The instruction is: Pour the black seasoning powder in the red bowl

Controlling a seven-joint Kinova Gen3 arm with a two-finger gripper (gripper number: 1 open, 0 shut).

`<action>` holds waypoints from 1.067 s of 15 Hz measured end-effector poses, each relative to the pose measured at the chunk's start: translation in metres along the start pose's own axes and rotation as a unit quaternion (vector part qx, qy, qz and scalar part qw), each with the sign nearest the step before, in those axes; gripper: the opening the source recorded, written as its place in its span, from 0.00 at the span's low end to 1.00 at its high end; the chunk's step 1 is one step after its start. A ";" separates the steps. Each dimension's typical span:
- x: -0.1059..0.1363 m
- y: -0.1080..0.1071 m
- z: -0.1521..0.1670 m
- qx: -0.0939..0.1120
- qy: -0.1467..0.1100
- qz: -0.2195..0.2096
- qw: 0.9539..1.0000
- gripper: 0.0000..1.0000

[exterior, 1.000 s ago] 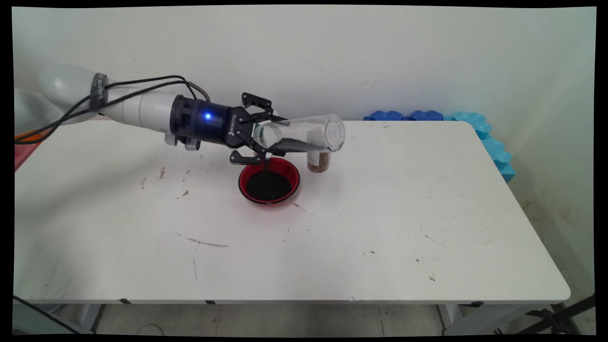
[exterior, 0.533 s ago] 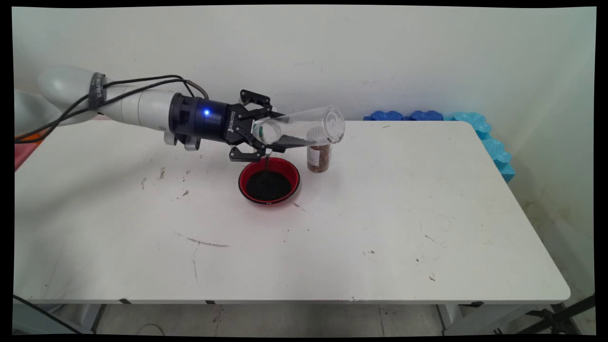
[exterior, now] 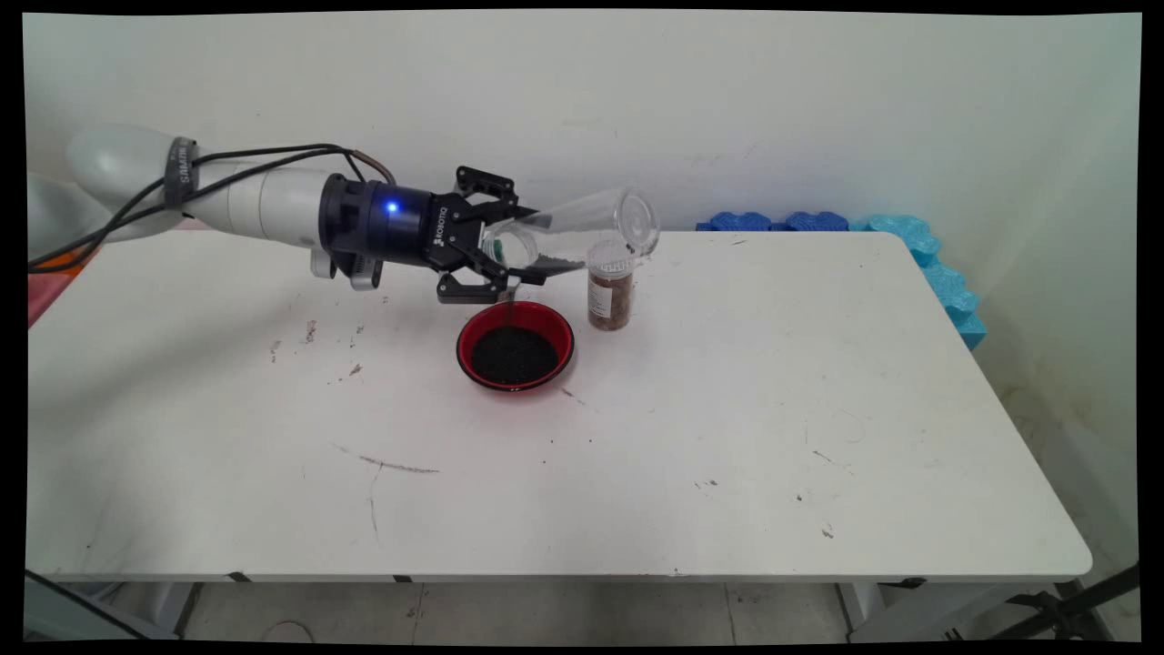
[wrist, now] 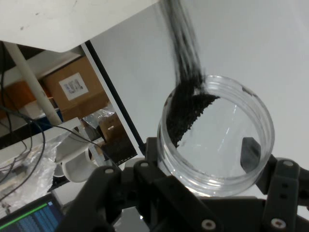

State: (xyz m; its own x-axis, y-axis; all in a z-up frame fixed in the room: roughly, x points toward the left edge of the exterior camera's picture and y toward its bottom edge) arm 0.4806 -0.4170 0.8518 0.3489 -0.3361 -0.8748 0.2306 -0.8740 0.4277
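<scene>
Your gripper (exterior: 509,256), fingers clamped on the clear jar (exterior: 573,238) left of frame centre, has tipped it steeper over the past second. Dark grains now nearly gone from it stream into the red bowl (exterior: 515,346) below, on the surface (exterior: 727,409).

The gripper (wrist: 212,193) clasps a clear jar (wrist: 217,145) just below its open mouth. Black grains (wrist: 186,113) heap against the jar's rim and stream away from it. Cardboard boxes (wrist: 72,87) stand beyond the table edge (wrist: 58,34).
</scene>
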 end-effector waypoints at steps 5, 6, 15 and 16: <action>0.000 0.001 -0.002 -0.008 -0.003 -0.018 1.000 0.00; 0.000 0.001 -0.002 -0.009 -0.004 -0.021 1.000 0.00; 0.000 0.001 -0.002 -0.020 -0.011 -0.049 0.999 0.00; 0.000 0.001 -0.003 -0.022 -0.012 -0.052 0.998 0.00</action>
State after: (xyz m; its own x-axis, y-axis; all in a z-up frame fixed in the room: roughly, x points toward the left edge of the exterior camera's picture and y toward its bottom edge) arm 0.4832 -0.4172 0.8528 0.2998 -0.2528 -0.9199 0.3040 -0.8887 0.3433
